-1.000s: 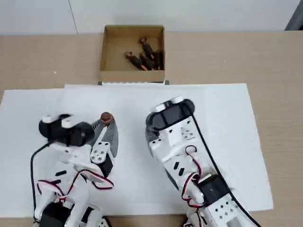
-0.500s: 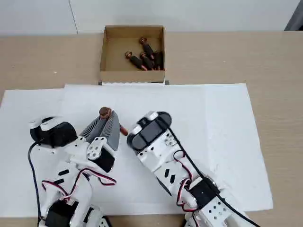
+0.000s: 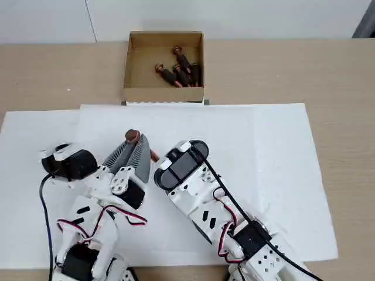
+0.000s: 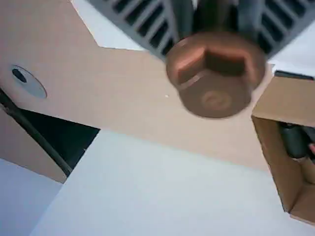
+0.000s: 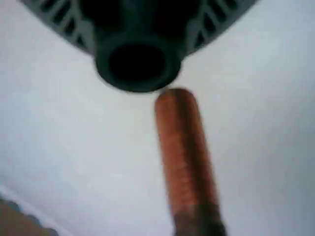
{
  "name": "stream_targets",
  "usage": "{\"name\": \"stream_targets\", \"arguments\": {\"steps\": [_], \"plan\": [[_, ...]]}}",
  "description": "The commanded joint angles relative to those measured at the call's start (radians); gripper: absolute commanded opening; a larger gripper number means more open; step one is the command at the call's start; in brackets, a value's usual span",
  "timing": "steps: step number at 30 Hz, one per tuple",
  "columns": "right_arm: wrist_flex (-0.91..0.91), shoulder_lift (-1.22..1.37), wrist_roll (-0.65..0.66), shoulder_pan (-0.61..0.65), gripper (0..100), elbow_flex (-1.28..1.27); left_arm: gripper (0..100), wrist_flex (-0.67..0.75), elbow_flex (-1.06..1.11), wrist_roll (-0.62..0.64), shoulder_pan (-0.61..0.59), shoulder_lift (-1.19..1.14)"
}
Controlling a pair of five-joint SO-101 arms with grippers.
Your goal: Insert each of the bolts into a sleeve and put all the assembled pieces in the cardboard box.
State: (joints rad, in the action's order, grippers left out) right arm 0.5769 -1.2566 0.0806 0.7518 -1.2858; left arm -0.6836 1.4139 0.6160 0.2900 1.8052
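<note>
Holding bolt in left tool, sleeve in right tool; tip-to-mouth, nearly coaxial, yet at rim beside bore; probably needs recentring.

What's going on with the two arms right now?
The left arm holds a bolt in its jaws, and the right arm holds a black sleeve. They meet over the white sheet, with the bolt's threaded tip right at the rim of the sleeve's opening, not yet inside. Several assembled pieces already lie in the cardboard box.
</note>
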Motion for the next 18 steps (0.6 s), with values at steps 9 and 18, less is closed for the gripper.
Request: {"name": "stream_targets", "arguments": {"steps": [9, 18], "plan": [[-0.025, -0.010, 0.012, 0.008, 0.3, -0.015, 0, 0.043, -0.007, 0.031, 0.002, 0.008], [-0.025, -0.010, 0.012, 0.008, 0.3, -0.018, 0, 0.041, -0.007, 0.107, 0.002, 0.008]]}}
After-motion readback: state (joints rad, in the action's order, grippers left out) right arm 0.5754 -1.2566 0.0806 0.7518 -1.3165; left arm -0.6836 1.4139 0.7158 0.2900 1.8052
